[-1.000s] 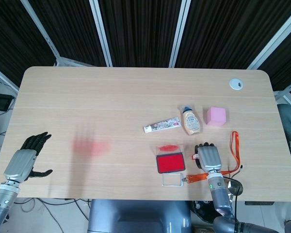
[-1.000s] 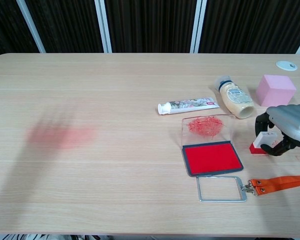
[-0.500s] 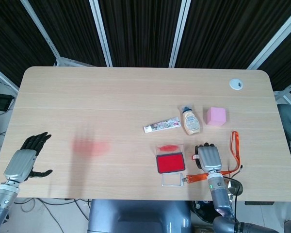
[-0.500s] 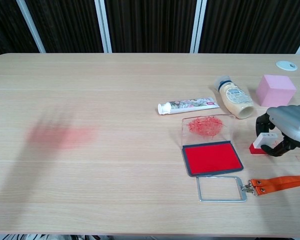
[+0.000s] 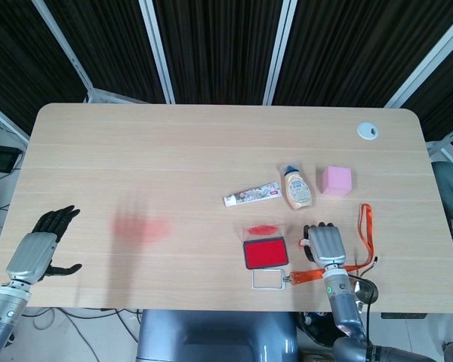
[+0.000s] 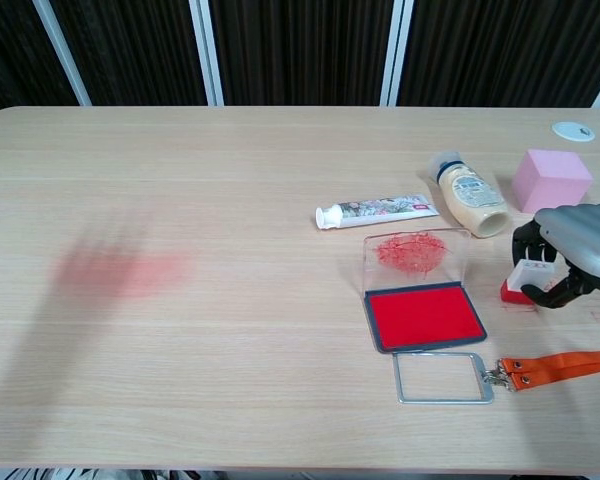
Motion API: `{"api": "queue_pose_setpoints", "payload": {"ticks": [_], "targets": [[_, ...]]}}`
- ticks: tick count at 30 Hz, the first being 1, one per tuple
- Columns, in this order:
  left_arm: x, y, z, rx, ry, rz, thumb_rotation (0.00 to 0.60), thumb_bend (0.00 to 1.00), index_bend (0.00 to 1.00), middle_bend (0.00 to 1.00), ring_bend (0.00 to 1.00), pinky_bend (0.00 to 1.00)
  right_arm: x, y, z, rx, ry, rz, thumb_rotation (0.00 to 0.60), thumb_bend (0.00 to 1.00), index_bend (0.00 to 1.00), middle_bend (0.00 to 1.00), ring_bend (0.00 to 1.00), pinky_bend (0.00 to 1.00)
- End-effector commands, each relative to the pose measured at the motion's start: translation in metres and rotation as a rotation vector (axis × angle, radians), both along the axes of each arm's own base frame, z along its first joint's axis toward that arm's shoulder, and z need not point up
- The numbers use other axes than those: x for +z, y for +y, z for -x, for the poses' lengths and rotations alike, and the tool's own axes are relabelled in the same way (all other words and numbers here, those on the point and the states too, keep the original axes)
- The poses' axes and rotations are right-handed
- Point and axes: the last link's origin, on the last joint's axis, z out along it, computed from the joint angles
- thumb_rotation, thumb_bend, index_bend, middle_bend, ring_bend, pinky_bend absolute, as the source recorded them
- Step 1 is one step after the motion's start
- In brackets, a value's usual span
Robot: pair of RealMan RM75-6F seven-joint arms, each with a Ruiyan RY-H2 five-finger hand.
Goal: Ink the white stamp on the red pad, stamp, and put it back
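Observation:
The white stamp (image 6: 529, 277), with a red base, is just right of the open red ink pad (image 6: 423, 316). My right hand (image 6: 572, 256) curls its fingers around the stamp and grips it from the right. In the head view the right hand (image 5: 327, 244) covers most of the stamp, and the red pad (image 5: 265, 253) lies to its left. The pad's clear lid (image 6: 415, 252), smeared with red, lies flat behind the pad. My left hand (image 5: 39, 250) hovers at the table's near left edge, fingers spread, holding nothing.
A toothpaste tube (image 6: 376, 211), a squeeze bottle (image 6: 468, 194) and a pink cube (image 6: 550, 179) lie behind the pad. An orange lanyard (image 6: 558, 365) with a clear badge holder (image 6: 438, 378) sits in front of it. A red smear (image 6: 115, 270) marks the table's left part.
My right hand has risen slightly with the stamp, which now stands a little more upright. The left hand has not moved.

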Motion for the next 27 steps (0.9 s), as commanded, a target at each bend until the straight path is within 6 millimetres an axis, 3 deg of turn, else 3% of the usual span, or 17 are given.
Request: {"api": "queue_pose_setpoints", "payload": {"ticks": [1, 15, 20, 27], "targets": [[0.0, 0.0, 0.0, 0.001, 0.0, 0.0, 0.6, 0.01, 0.0, 0.0, 0.0, 0.0, 0.003, 0.001, -0.002, 0.012, -0.002, 0.0, 0.6, 0.54, 0.65, 0.57, 0.42, 0.42], [-0.001, -0.001, 0.0, -0.002, 0.003, -0.009, 0.6, 0.01, 0.0, 0.0, 0.0, 0.0, 0.028, 0.032, -0.028, 0.188, -0.042, -0.102, 0.6, 0.57, 0.7, 0.61, 0.47, 0.46], [0.0, -0.001, -0.001, -0.003, 0.001, -0.015, 0.6, 0.01, 0.0, 0.0, 0.0, 0.0, 0.023, 0.041, -0.045, 0.243, -0.063, -0.141, 0.6, 0.57, 0.71, 0.62, 0.47, 0.46], [0.0, -0.001, -0.001, -0.003, -0.002, -0.014, 0.6, 0.01, 0.0, 0.0, 0.0, 0.0, 0.007, 0.037, -0.065, 0.245, -0.085, -0.157, 0.6, 0.57, 0.73, 0.65, 0.49, 0.46]]}}
